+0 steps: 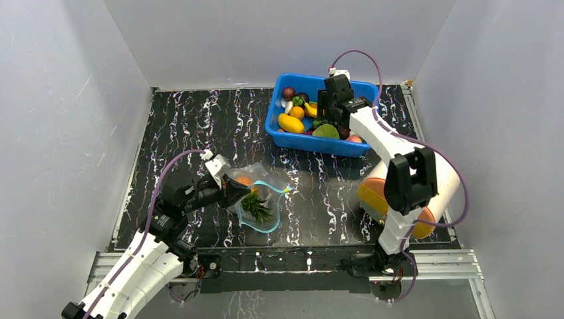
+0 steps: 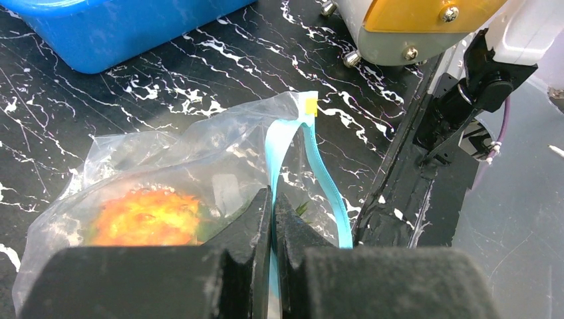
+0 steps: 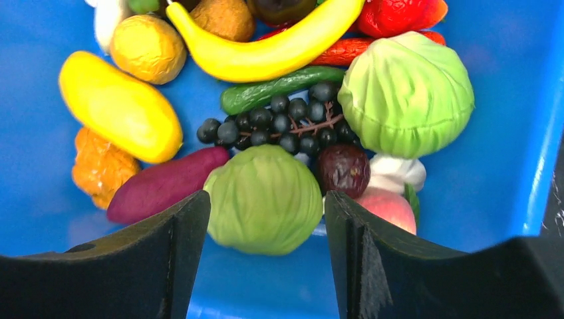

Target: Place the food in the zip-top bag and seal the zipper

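The clear zip-top bag (image 1: 261, 199) lies on the black marbled table in front of my left arm, its mouth open, with a toy pineapple (image 1: 255, 205) inside. My left gripper (image 2: 273, 199) is shut on the far lip of the teal-blue zipper (image 2: 287, 136) and holds the mouth open; the pineapple's orange body (image 2: 145, 218) shows through the plastic. My right gripper (image 3: 266, 206) is open over the blue bin, its fingers either side of a green cabbage (image 3: 265, 198), not closed on it. More food lies around it: a second cabbage (image 3: 407, 93), banana (image 3: 266, 48), grapes (image 3: 279, 123).
The blue bin (image 1: 287, 139) with several toy foods stands at the back right of the table. An orange and white cylinder (image 1: 372, 193) lies beside my right arm's base. White walls enclose the table on three sides.
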You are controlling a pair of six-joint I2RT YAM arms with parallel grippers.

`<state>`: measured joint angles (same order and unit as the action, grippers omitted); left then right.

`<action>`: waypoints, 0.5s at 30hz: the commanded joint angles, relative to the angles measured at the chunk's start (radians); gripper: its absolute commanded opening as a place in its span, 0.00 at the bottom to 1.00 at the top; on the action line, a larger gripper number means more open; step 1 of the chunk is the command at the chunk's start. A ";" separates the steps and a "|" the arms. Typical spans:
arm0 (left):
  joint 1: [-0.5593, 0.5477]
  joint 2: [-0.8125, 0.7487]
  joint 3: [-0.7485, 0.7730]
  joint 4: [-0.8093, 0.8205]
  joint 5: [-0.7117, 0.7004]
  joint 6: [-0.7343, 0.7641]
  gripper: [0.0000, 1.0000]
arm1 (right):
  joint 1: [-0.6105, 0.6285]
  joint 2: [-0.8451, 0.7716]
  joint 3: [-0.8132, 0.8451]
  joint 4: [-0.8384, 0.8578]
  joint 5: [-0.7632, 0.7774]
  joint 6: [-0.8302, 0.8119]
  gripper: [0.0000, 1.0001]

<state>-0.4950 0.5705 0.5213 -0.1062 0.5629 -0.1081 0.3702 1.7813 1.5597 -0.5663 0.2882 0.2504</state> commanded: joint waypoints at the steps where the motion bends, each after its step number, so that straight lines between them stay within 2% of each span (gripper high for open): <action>1: -0.004 -0.024 0.008 0.021 0.004 0.023 0.00 | -0.034 0.096 0.118 -0.036 -0.075 -0.031 0.64; 3: -0.004 -0.025 0.007 0.021 -0.003 0.024 0.00 | -0.039 0.124 0.139 -0.042 -0.099 -0.032 0.67; 6: -0.004 -0.017 0.009 0.020 -0.008 0.024 0.00 | -0.047 0.157 0.160 -0.062 -0.113 -0.030 0.80; 10: -0.004 -0.012 0.013 0.014 -0.014 0.027 0.00 | -0.058 0.181 0.162 -0.078 -0.159 -0.026 0.87; 13: -0.004 -0.013 0.013 0.012 -0.028 0.028 0.00 | -0.063 0.190 0.161 -0.088 -0.198 -0.027 0.97; 15: -0.004 -0.012 0.015 0.009 -0.029 0.030 0.00 | -0.063 0.195 0.155 -0.091 -0.201 -0.029 0.98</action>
<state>-0.4950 0.5621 0.5213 -0.1066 0.5446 -0.0959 0.3168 1.9739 1.6665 -0.6621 0.1284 0.2333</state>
